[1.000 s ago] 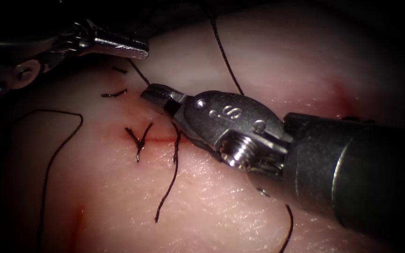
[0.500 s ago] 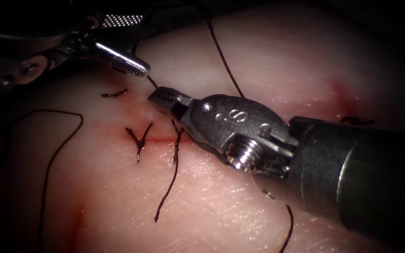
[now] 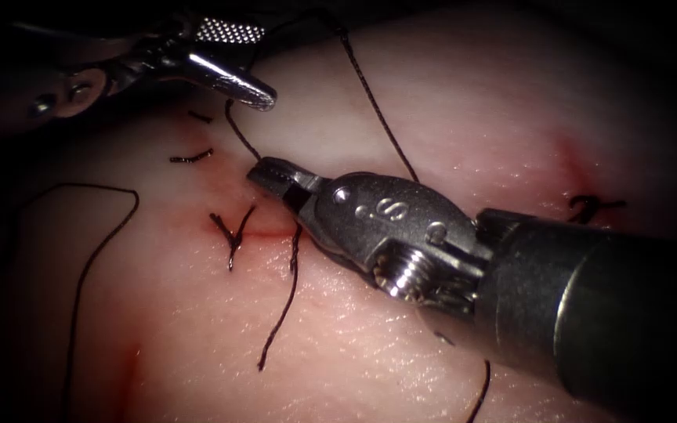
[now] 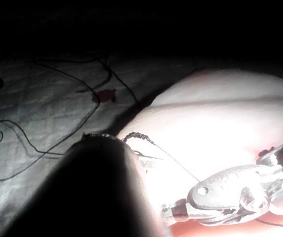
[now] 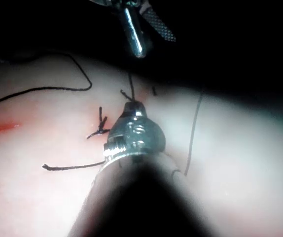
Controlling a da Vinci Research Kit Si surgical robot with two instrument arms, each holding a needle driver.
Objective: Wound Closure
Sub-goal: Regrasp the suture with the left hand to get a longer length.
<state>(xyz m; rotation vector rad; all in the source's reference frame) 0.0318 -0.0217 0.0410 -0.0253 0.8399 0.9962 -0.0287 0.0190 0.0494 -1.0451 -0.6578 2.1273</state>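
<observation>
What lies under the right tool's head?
The right tool, jaws shut on thread, hangs over the tissue. The cut and a thread tail run under its head and are hidden beyond. The left tool, jaws open, holds nothing. A curved needle lies on the drape beyond the tissue.

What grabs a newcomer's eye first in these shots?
The right arm's tool dominates the endoscope view, its big metal head lying across the tissue with jaws shut on the thread just above the cut. Above it, at the tissue's far edge, the left arm's tool stands with jaws open, holding nothing. A knotted stitch with short dark tails sits on the cut, left of the right tool.
</observation>
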